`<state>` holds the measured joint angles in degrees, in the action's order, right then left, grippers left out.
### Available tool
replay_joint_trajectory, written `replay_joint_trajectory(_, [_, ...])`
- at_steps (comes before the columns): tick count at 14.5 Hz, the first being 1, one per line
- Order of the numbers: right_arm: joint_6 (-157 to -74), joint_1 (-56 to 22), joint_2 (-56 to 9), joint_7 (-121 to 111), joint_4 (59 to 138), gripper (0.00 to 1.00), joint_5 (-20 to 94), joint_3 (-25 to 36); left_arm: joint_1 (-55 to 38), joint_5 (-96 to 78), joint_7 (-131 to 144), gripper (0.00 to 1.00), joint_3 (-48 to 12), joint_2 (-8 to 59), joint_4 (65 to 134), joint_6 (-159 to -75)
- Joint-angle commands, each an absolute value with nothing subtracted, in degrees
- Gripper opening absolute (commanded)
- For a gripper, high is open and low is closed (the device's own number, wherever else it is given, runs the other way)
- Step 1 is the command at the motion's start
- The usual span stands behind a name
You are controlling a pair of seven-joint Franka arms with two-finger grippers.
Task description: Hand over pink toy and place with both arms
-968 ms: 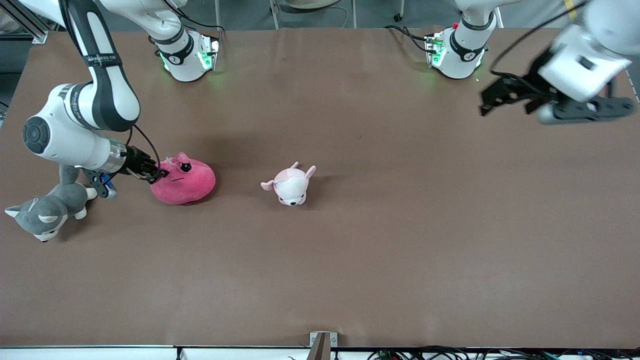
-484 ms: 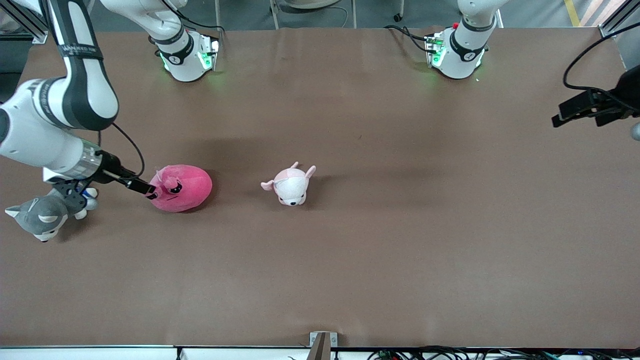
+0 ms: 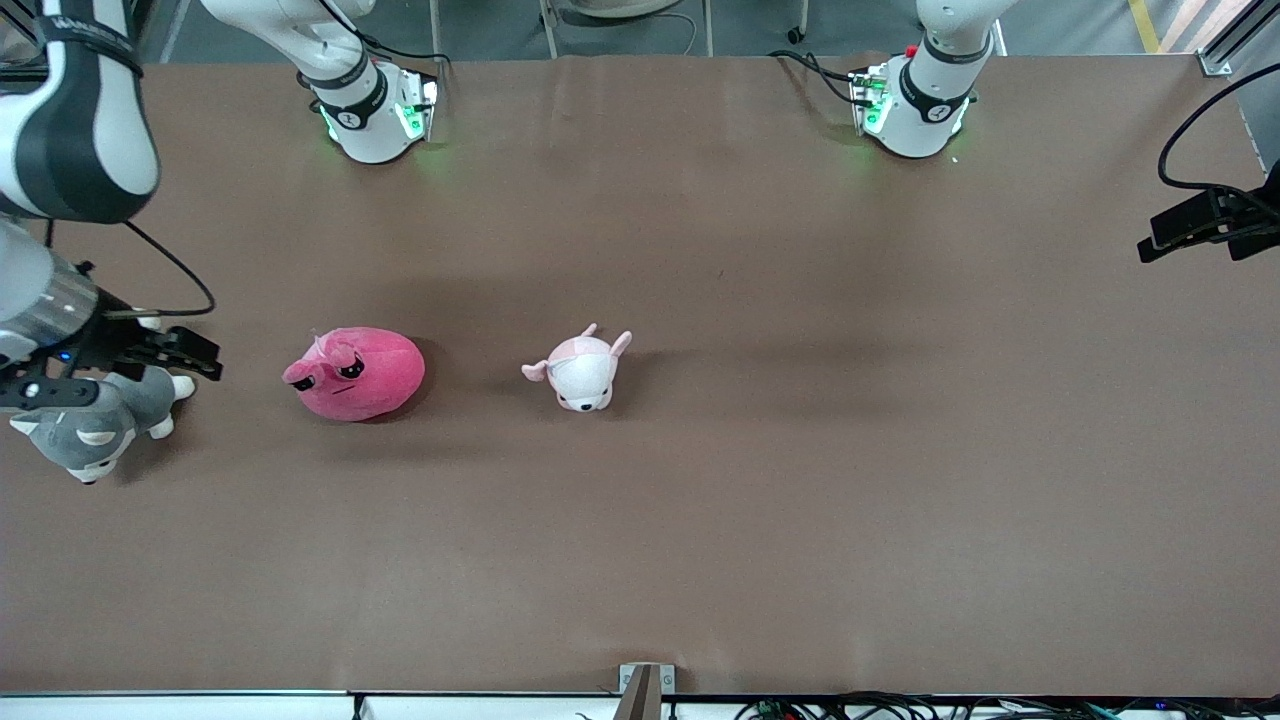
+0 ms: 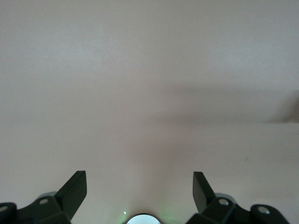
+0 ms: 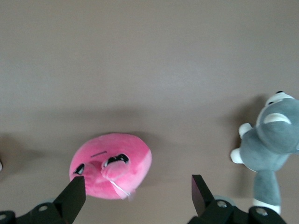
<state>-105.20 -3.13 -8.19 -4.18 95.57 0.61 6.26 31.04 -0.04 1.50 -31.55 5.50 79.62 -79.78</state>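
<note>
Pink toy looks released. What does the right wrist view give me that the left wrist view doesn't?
Only the right wrist view shows toys: the pink toy lying on the table, clear of the open right gripper, and the grey dog plush toward the right arm's end. Only the left wrist view shows the open left gripper, over a bare stretch of table crossed by a shadow. Both show the brown table surface and a pair of spread, empty fingers; only the right one shows a sliver of the pale pink-and-white plush, which the front view places beside the pink toy.
</note>
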Motion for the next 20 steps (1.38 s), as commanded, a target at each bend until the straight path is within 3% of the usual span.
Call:
replay_joint_trajectory(1, [-98.5,-1.1,-9.4,-5.6,90.0,1.00,0.0,5.3,31.6,0.7,0.1,1.00,-32.0,4.6,80.8,-80.6])
replay_joint_trajectory(9, [-95.1,-0.1,-9.6,-5.9,85.0,1.00,0.1,5.2,31.5,1.1,0.2,1.00,-32.3,5.4,80.4,-83.0])
replay_joint_trajectory(14, [-87.5,1.6,-8.4,-5.5,85.5,1.00,0.4,5.2,31.5,1.2,0.3,1.00,-32.3,5.0,80.4,-83.0])
replay_joint_trajectory(20, [-85.9,1.5,0.1,-5.9,91.7,1.00,1.1,4.7,31.5,1.3,0.3,1.00,-32.6,4.9,80.2,-83.0])
